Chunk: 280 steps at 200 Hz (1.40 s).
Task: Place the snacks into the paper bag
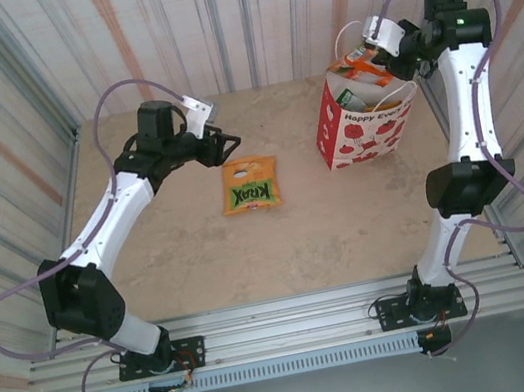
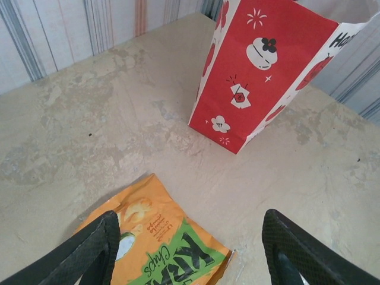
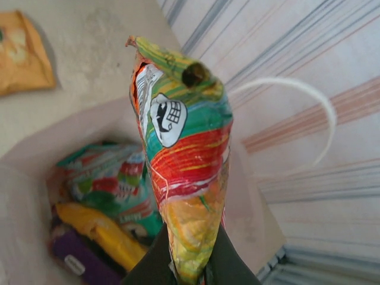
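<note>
1. The left pincer (image 2: 190, 222) hangs high over the table (image 2: 89, 119). Its two black fingers (image 2: 95, 249) are spread wide and nothing is between them. The lower edge of its wrist view cuts the fingers off.
2. The orange packet (image 1: 250, 184) with the word "KRAX" lies flat near the middle of the table. It is just in front of the left pincer and not touching it. In the left wrist view its lower part runs out of the picture, and one corner is hidden behind the left finger.
3. The paper bag (image 1: 367, 127) stands upright at the far right of the table, well apart from the orange packet. It is white with red apples, its narrow side is red, and its mouth is open.
4. The right pincer (image 3: 189, 274) is above the open bag. It pinches the near end of a striped packet (image 3: 184, 160) in red, green, yellow and orange. This packet covers most of the fingers, so little more than their dark bases can be seen.
5. Inside the bag lie a green and red packet (image 3: 107, 178), a yellow packet (image 3: 98, 228) and a purple packet (image 3: 80, 261), close together at the bottom. They are blurred, their lettering cannot be read, and the striped packet hides part of them.
6. One white handle (image 3: 297, 98) of the bag curves beside the striped packet. Its lower ends are hard to follow against the striped wall.
</note>
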Motion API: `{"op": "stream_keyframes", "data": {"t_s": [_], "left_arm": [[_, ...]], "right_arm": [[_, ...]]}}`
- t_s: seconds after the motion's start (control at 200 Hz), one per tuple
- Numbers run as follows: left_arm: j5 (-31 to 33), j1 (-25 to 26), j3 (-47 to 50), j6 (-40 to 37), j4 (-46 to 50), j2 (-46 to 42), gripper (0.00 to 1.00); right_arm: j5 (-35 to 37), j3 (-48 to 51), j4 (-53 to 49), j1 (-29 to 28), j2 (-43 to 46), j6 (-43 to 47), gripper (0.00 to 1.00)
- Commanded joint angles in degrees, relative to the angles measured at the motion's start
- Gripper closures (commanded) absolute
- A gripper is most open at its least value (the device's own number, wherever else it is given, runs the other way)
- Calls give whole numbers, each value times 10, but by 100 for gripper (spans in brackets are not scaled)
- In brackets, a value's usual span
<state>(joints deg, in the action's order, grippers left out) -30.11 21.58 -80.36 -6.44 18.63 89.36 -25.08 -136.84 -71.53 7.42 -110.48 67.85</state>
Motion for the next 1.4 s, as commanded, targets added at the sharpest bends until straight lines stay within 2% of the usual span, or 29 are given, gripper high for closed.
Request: {"op": "stream_keyframes", "data": {"t_s": [0.0, 0.175, 0.351, 0.486, 0.546, 0.606, 0.681, 0.741, 1.067, 1.272, 1.398], "left_arm": [[4, 5, -23, -14, 15, 11, 34], [5, 7, -33, -14, 23, 24, 34], [7, 9, -42, -13, 26, 34, 35], [9, 10, -45, -13, 28, 37, 35], [10, 10, -48, -12, 29, 38, 35], [12, 11, -48, -12, 30, 38, 36], [12, 11, -49, -12, 30, 37, 36], [10, 11, -52, -13, 31, 38, 36], [14, 11, -57, 7, 57, 29, 37], [54, 11, -29, 81, 64, 7, 38], [72, 10, -8, 124, 89, 0, 38]], "right_arm": [[81, -26, -64, -10, -8, 47, 100], [144, -26, -81, -21, -16, 71, 100], [168, -26, -79, -31, -24, 86, 100], [172, -28, -79, -37, -27, 90, 93], [171, -28, -75, -38, -29, 86, 85], [175, -28, -68, -38, -27, 82, 70], [176, -27, -48, -39, -22, 71, 57], [172, -26, -30, -37, -18, 62, 52], [111, 8, 12, -49, 37, 23, 49], [87, 103, 68, -75, 119, -42, 49], [98, 182, 124, -110, 176, -116, 41]]}}
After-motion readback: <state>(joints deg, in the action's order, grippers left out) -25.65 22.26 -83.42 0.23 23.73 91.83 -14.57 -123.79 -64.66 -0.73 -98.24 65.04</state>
